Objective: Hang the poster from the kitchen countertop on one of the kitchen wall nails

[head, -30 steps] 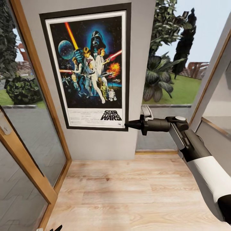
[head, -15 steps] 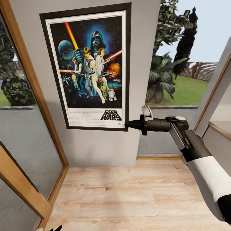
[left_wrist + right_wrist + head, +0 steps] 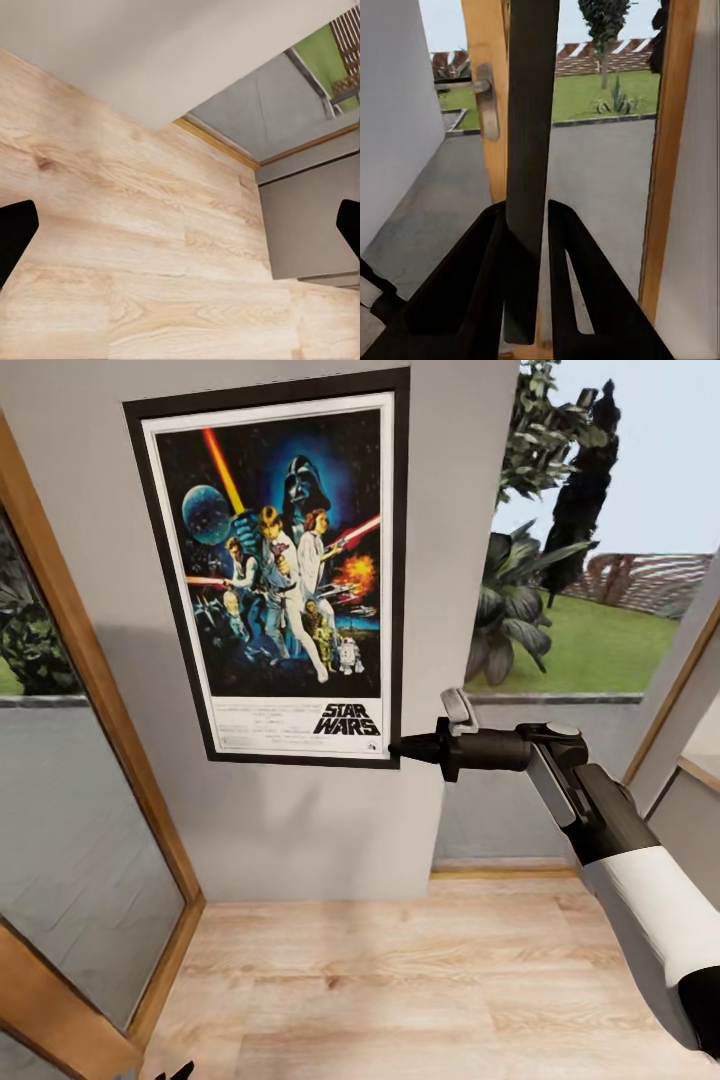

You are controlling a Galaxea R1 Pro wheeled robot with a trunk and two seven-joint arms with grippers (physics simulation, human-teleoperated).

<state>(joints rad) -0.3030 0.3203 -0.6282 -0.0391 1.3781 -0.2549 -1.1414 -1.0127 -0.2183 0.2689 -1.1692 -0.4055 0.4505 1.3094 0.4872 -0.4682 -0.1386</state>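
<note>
The black-framed Star Wars poster (image 3: 270, 560) hangs upright in front of a grey wall section (image 3: 450, 490), held at its lower right corner. My right gripper (image 3: 400, 748) is shut on that corner. In the right wrist view its two fingers (image 3: 472, 285) pinch the dark frame edge (image 3: 531, 135). My left gripper (image 3: 180, 232) is open and holds nothing, hanging low over the wooden floor (image 3: 150, 225). Its black fingertips (image 3: 15, 234) stand far apart. The kitchen countertop is out of view.
A wood-framed glass door (image 3: 80, 830) angles in beside the wall on the left. A large window (image 3: 600, 620) with plants and lawn behind it lies to the right. Light wooden floor (image 3: 400, 990) runs up to the wall's base. A door handle (image 3: 486, 101) appears beyond the poster's edge.
The whole head view has moved closer to the grey wall, which now spreads wider, and the door frame has slid out to the left. Poster and right arm keep their place in the picture.
</note>
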